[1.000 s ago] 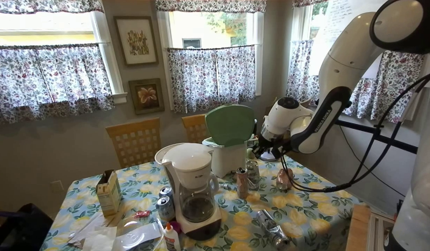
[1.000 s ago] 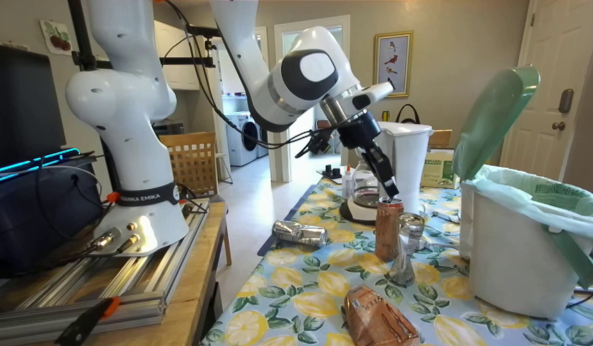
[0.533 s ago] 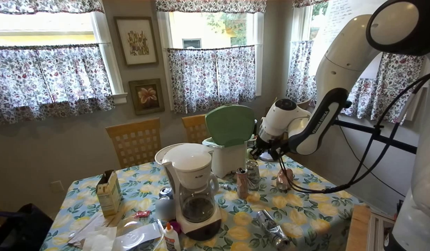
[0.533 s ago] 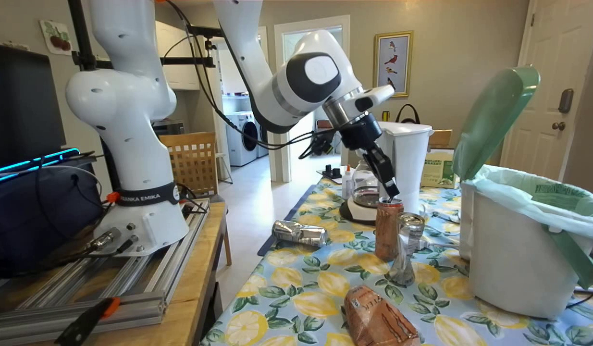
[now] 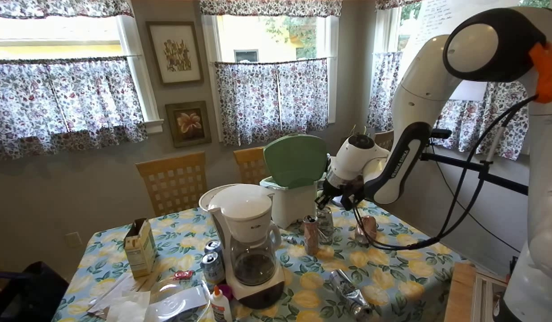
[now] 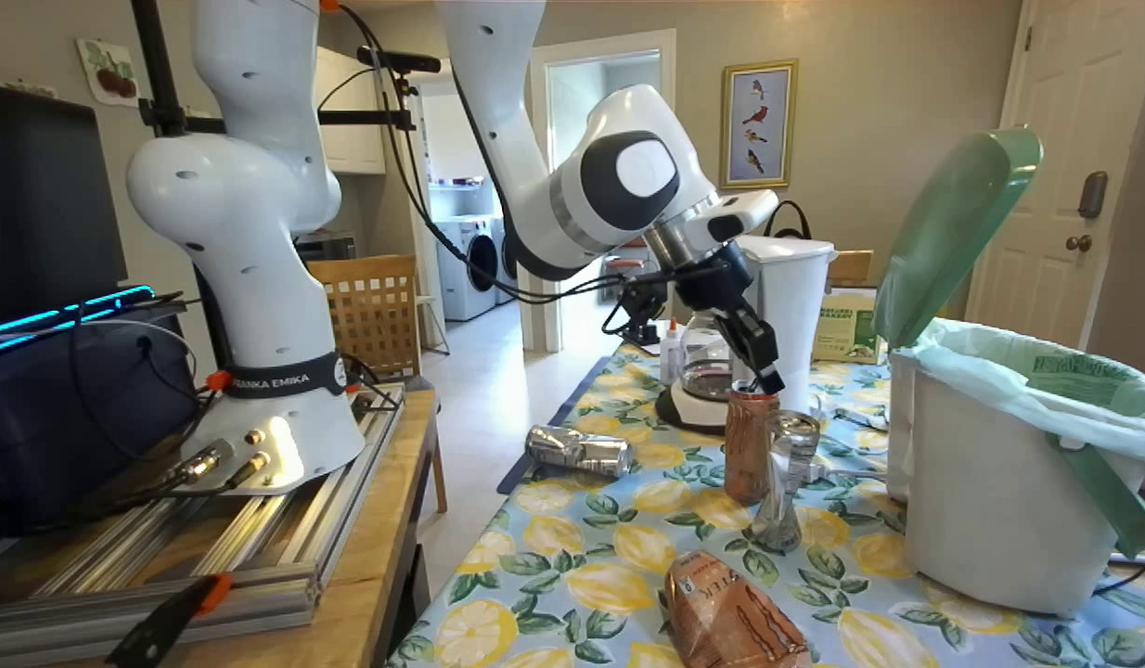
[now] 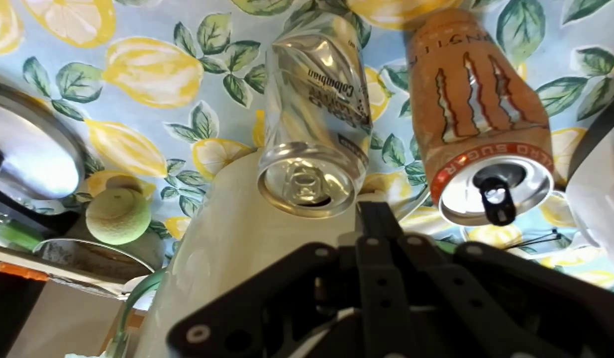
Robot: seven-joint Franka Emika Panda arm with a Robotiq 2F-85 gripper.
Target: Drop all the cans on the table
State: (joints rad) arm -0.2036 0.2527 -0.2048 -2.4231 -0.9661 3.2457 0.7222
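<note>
A lemon-patterned cloth (image 5: pixel 312 281) covered the worktop (image 5: pixel 397 268). At the left of an exterior view stood an open-topped carton (image 5: pixel 139 250); in an exterior view its printed side (image 6: pixel 849 339) read "BAKERY". To its right lay a small red packet (image 5: pixel 183 274), then two blue-and-silver cans (image 5: pixel 212 264) stood upright, their labels too small to read. An orange-capped glue bottle (image 5: pixel 220 306) stood in front of them, beside a white drip coffee maker (image 5: pixel 249 214) with an illegible badge (image 5: pixel 256 226). Next was a white bin (image 5: pixel 291 208), its green lid (image 5: pixel 296 161) raised. Just to its right, an orange can (image 5: pixel 310 235) stood upright with a dented silver can (image 5: pixel 325 226) upright beside it. Nearer the camera, a crumpled silver can (image 5: pixel 350 295) lay on its side; farther right lay a crushed orange can (image 6: pixel 735 617), showing the letters "STER". At the right, the Franka Panda arm (image 5: pixel 403 165) reached over the worktop, lettered "FRANKA EMIKA".

In the wrist view, the dented silver can stood left, upside-down print spelling "Colombian". The pincer (image 7: pixel 379 219) was next, its fingers (image 7: pixel 371 223) pressed together with nothing held, aimed into the gap between that can and the orange one; whether it touched either could not be told. To the right, the orange can bore three jagged claw marks and "ZERO SUGAR" on its red band.
</note>
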